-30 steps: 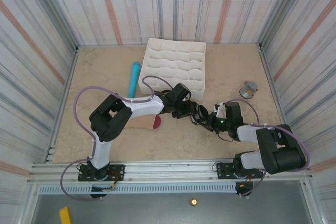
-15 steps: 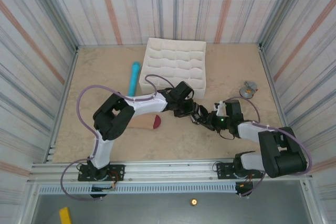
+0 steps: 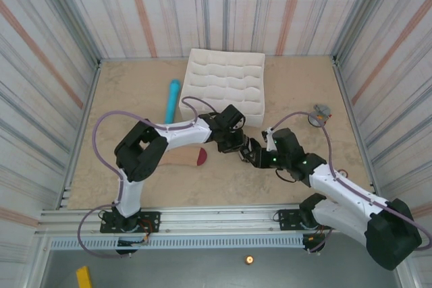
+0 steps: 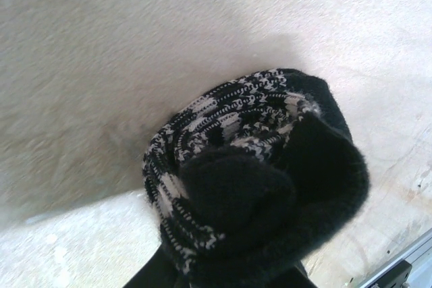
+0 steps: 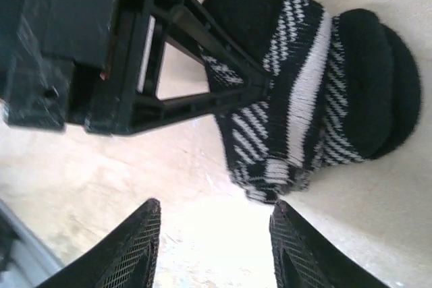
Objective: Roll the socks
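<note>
Black sock [image 5: 364,79] is rolled into a bundle near the middle of the table [image 3: 128,92], pinched in the left gripper [image 5: 260,84] — a firm pinch should stop it unwinding. The right gripper [image 5: 216,251] stands open and empty just beside it; the beige sock [image 3: 181,158] lies flat nearby.

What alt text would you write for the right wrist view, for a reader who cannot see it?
A rolled black knitted sock with white stripes is pinched by the black left gripper, which reaches in from the upper left, with the beige table behind. At the bottom edge, the right gripper stands open and empty.
</note>
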Robot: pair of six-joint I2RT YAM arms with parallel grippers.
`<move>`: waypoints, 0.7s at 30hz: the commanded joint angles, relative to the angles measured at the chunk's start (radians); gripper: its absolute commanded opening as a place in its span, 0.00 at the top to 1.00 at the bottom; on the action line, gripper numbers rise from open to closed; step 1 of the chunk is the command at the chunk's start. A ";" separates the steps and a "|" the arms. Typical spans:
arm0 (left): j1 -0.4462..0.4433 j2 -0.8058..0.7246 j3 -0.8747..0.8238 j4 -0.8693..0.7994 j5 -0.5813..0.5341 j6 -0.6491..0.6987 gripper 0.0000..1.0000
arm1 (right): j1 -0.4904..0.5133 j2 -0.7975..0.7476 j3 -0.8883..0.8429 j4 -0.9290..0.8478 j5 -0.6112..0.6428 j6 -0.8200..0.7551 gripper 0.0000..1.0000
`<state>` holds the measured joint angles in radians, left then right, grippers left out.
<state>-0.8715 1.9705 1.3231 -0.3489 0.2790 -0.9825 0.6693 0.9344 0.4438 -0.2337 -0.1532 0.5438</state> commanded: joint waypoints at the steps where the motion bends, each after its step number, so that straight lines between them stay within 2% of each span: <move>1: 0.017 -0.033 -0.061 -0.096 0.008 -0.025 0.95 | 0.115 0.000 0.028 -0.094 0.251 -0.084 0.46; 6: 0.029 -0.069 -0.118 -0.065 0.034 -0.053 0.95 | 0.328 0.048 0.057 -0.074 0.488 -0.146 0.41; 12: 0.037 -0.082 -0.148 -0.062 0.048 -0.065 0.95 | 0.502 0.242 0.103 0.008 0.693 -0.208 0.33; 17: 0.046 -0.091 -0.163 -0.063 0.060 -0.071 0.95 | 0.553 0.386 0.133 0.111 0.820 -0.224 0.33; 21: 0.055 -0.106 -0.179 -0.066 0.061 -0.070 0.95 | 0.553 0.435 0.125 0.192 0.859 -0.238 0.33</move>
<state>-0.8280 1.8858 1.1893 -0.3264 0.3573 -1.0374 1.2179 1.3453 0.5545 -0.1196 0.6064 0.3401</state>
